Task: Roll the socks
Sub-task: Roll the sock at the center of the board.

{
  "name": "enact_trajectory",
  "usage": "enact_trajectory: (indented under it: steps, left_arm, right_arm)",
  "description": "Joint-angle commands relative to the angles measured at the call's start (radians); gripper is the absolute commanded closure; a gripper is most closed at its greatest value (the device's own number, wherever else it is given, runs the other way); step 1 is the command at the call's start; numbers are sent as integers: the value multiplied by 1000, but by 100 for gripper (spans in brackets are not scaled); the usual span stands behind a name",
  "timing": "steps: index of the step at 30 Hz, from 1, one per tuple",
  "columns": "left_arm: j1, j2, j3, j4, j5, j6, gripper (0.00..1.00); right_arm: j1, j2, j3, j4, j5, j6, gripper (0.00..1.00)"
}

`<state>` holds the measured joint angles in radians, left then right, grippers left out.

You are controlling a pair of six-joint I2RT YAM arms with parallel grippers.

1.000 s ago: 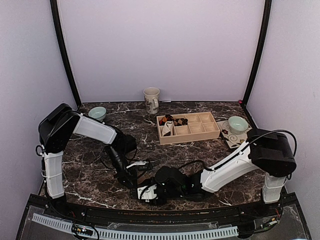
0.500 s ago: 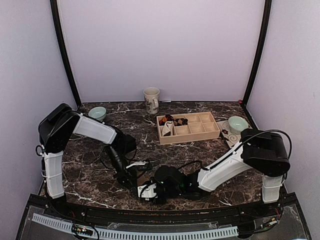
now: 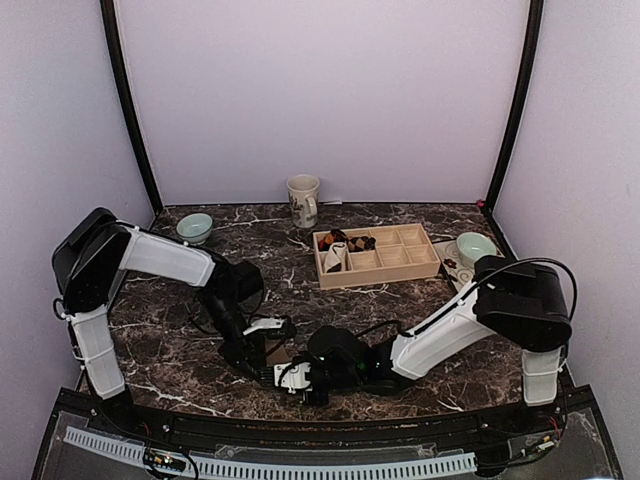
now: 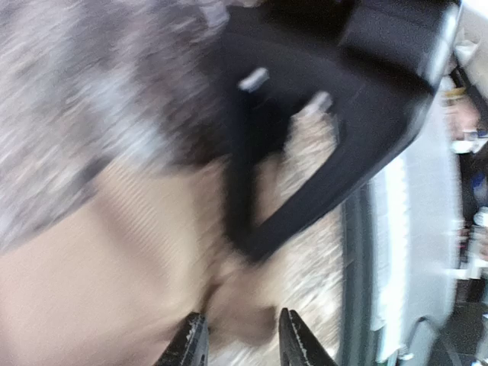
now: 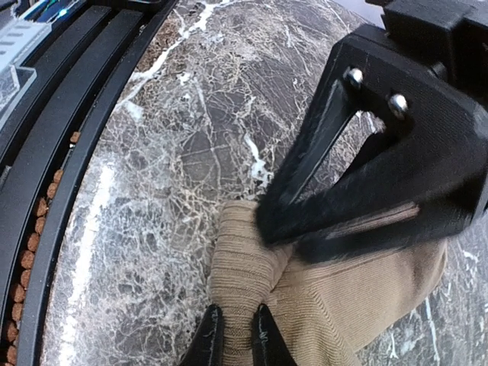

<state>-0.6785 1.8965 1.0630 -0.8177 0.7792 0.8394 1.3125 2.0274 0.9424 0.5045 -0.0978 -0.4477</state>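
A tan sock [image 5: 358, 305] lies flat on the marble near the front edge; in the top view only a sliver of the tan sock [image 3: 274, 354] shows between the two grippers. My right gripper [image 5: 235, 335] is shut on its ribbed, folded-over end. My left gripper [image 4: 242, 347] stands open low over the same end, a lump of tan fabric [image 4: 244, 309] between its parted fingers. That view is blurred. In the top view the left gripper [image 3: 262, 344] and right gripper [image 3: 292, 378] almost meet. The left gripper's black fingers [image 5: 335, 206] are parted over the sock just beyond my right fingertips.
A wooden divided tray [image 3: 390, 270] at mid-table holds small rolled bundles in its left compartments. A mug [image 3: 303, 200] stands at the back, a pale green bowl [image 3: 195, 227] back left, another bowl [image 3: 475, 248] on a patterned plate at right. The table's black front rail [image 5: 69, 152] runs close by.
The right jaws have closed on the sock's ribbed end. The left jaws have parted, and the left arm's shoulder and elbow have swung to the left.
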Motion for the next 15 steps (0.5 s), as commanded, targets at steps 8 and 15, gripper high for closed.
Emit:
enact_trajectory:
  steps: [8, 15]
  left_arm:
    - [129, -441, -304, 287, -321, -106, 64]
    - [129, -691, -432, 331, -274, -51, 64]
  right_arm:
    - [-15, 71, -22, -180, -149, 249, 100]
    - [-53, 105, 53, -340, -321, 353, 100]
